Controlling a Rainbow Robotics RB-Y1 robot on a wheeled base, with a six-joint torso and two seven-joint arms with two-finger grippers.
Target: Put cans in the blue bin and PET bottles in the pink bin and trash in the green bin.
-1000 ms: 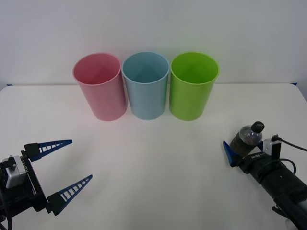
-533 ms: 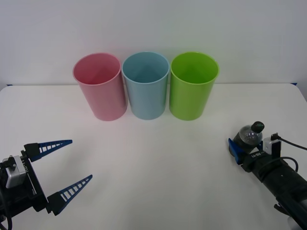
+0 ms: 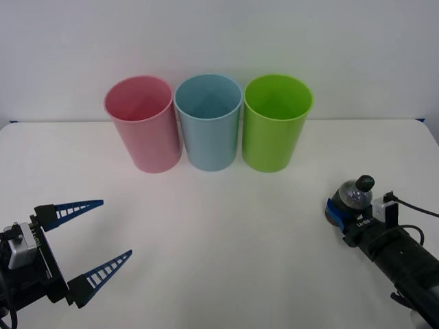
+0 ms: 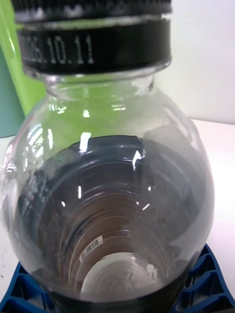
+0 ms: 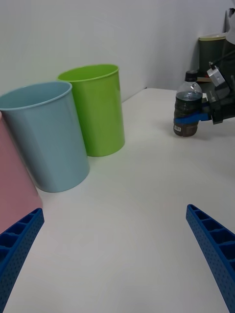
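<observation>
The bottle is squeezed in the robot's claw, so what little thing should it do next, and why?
Probably lift it straight up. The right gripper is shut on the PET bottle, which stands upright on the table. It must rise to clear the rims before crossing to the pink bin, at the far left of the row.

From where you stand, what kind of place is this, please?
Probably a lab bench set up for a sorting test: a bare white table against a plain wall, with the pink bin, blue bin and green bin in a row, and the right gripper holding a PET bottle.
</observation>
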